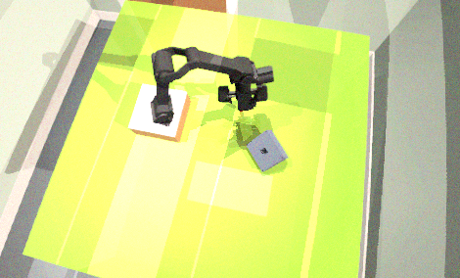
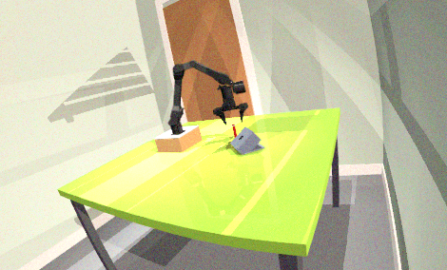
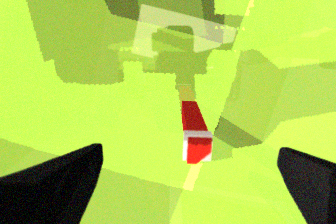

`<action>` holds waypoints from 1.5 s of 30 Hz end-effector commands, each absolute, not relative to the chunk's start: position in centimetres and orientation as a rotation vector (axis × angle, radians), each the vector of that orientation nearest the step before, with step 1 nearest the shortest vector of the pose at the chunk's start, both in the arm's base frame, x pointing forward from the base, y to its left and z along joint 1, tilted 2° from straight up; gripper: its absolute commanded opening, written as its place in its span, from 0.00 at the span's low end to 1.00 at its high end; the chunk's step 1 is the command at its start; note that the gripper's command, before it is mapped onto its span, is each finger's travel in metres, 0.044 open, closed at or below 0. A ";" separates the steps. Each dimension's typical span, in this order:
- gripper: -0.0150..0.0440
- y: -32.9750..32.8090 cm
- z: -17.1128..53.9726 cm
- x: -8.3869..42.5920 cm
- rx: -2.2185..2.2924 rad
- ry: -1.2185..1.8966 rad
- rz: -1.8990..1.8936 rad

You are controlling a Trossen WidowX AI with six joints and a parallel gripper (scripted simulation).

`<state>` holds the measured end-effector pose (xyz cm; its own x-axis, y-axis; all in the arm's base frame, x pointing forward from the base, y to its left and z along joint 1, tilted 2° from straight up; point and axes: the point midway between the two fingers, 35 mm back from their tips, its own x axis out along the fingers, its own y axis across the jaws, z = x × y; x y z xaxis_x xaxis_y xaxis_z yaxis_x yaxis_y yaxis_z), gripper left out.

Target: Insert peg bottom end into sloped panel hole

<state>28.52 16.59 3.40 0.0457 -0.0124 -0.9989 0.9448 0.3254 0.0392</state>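
The red peg [image 2: 234, 131] [image 3: 193, 116] stands upright on the table. Its top looks square, with a white band just below it in the wrist view. In the top view it is almost wholly hidden under the arm. My gripper [image 2: 233, 122] [image 3: 191, 154] is open and empty, pointing down above the peg. In the wrist view the peg's top shows between the two fingers, slightly right of the middle, touching neither. The grey-blue sloped panel [image 1: 274, 159] [image 2: 251, 143] stands close beside the peg. Its small dark hole [image 1: 264, 151] [image 2: 241, 137] is in its face; the hole's shape is too small to tell.
The arm's base stands on a white-topped orange block [image 1: 142, 122] [image 2: 171, 144], left of the peg and panel. The yellow-green table [image 1: 147, 210] [image 2: 190, 200] carries all of these, with patches of shadow and light on it.
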 end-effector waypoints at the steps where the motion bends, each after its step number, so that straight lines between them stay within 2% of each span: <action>1: 1.00 16.5 2.4 28.4 0.965 1.309 -0.952; 29: 1.00 16.4 -1.2 28.3 0.965 1.309 -0.952; 44: 0.33 16.4 -0.9 28.5 0.969 1.303 -0.949; 45: 0.32 16.4 -0.9 28.5 0.969 1.303 -0.949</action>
